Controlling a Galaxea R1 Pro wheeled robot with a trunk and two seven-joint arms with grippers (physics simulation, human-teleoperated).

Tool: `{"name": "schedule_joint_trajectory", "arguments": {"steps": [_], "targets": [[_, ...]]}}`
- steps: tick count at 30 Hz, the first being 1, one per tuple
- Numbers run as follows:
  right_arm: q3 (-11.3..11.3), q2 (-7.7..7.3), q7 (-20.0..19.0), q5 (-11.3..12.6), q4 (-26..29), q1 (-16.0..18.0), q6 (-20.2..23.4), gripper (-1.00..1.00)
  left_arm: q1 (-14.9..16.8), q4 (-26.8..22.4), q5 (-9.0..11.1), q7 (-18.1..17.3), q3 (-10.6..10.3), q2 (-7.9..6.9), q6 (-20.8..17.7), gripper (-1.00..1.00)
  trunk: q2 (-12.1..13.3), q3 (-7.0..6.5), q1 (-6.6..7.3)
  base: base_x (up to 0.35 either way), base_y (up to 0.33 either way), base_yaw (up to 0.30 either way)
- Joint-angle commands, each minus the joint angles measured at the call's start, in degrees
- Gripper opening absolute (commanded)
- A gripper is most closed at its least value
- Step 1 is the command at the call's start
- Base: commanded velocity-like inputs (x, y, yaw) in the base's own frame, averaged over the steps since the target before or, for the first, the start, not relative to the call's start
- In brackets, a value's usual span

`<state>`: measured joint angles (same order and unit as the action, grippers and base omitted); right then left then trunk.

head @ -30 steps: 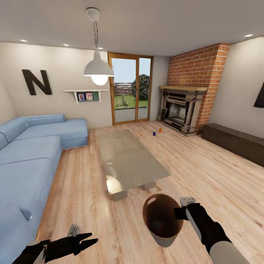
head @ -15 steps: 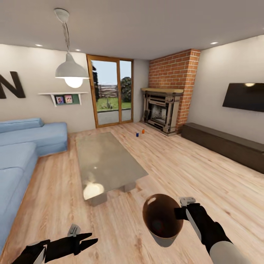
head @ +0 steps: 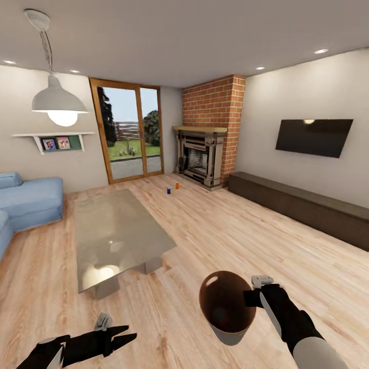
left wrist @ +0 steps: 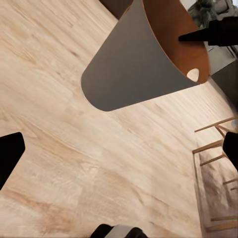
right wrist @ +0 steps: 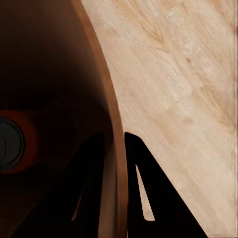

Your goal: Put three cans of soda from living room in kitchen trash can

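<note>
Small round tapered bin, glossy brown inside, pale grey outside [head: 228, 307], held up off wood-plank floor [head: 246, 241] by right gripper [head: 258, 290]; its two black fingers [right wrist: 141, 188] pinch the bin's rim, one inside the wall, one outside, closed on it. Bin has an oval handle hole near rim [left wrist: 193, 75]; seen from left wrist cam the grey outer wall [left wrist: 129, 64] tapers to a flat base. In right wrist view an orange can w/ silvery top [right wrist: 12, 141] lies at the bin's bottom, partly cut by frame edge, dim.

Landmark: red brick fireplace [head: 205, 148]. On floor just in front of fireplace, toward glass doors [head: 128, 134]: 2 tiny cans, one dark blue [head: 168, 190], one orange [head: 177, 186], near each other, apart; too small for detail. So 3 cans counted: 2 orange, 1 blue.

Left gripper [head: 122, 338] low over floor, well away from fireplace; fingers spread, nothing btwn them.

Grey low table [head: 115, 236] sits nearer the robot than fireplace; blue sofa [head: 28, 202] beyond table from fireplace, cut off at frame edge. Dark low cabinet [head: 302, 205] runs along wall from fireplace, black TV [head: 313, 137] above it; 1 white pendant lamp [head: 57, 100].
</note>
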<state>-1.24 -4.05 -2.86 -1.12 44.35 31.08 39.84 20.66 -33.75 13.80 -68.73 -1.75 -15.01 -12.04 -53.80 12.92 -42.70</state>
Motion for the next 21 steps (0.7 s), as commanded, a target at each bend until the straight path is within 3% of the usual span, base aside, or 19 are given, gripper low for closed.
{"name": "schedule_joint_trajectory", "arguments": {"steps": [1, 12, 21], "targets": [[0.0, 0.01, -0.2, 0.6, 0.0, 0.0, 0.0, -1.00, 0.0, 0.0, 0.0, 0.0, 0.0, 0.00, 0.0, 1.00, 0.0, -0.07, 0.00, 0.018, -0.350, -0.209], [0.0, 0.01, -0.2, 0.6, 0.0, 0.0, 0.1, -1.00, 0.0, 0.0, 0.0, 0.1, 0.0, 0.02, 0.0, 1.00, 0.0, -0.21, 0.00, 0.129, -0.350, -0.056], [0.0, 0.01, -0.2, 0.6, 0.0, 0.0, 0.1, -1.00, 0.0, 0.0, 0.0, 0.1, 0.0, 0.00, -0.1, 1.00, 0.0, 0.42, 0.00, 0.193, -0.350, -0.002]]}}
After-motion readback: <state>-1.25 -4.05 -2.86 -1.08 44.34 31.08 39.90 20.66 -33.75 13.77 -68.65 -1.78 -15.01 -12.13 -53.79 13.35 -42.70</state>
